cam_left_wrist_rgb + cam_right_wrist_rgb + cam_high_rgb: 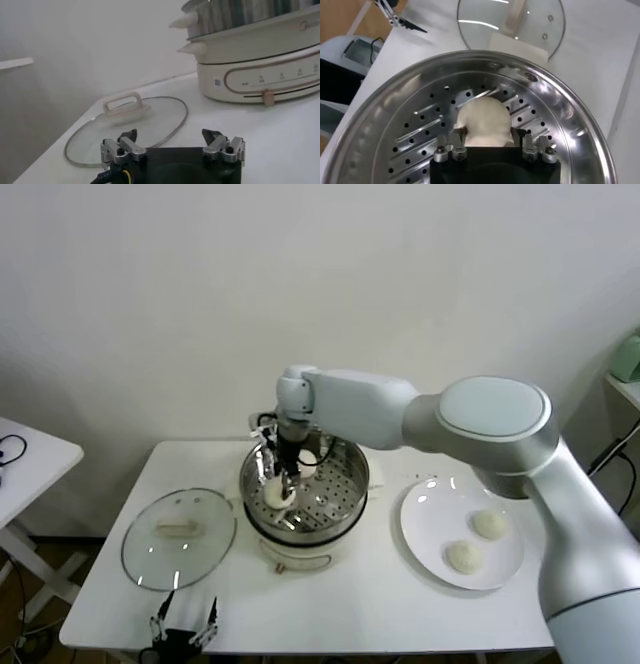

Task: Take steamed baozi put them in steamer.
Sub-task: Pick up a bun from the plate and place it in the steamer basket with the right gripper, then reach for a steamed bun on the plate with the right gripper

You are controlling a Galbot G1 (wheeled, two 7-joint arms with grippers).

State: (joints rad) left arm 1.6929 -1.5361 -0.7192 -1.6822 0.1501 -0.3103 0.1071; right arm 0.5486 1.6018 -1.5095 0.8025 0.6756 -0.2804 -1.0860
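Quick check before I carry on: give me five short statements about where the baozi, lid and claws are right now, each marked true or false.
1. Two baozi lie on the white plate. True.
2. The right claw is down inside the steamer at a baozi. True.
3. The glass lid covers the steamer. False: it lies flat on the table, on the robot's left of the steamer.
4. The left claw holds a baozi. False: it is open and empty, near the table's front edge.
5. The plate is on the robot's left of the steamer. False: it is on the right.
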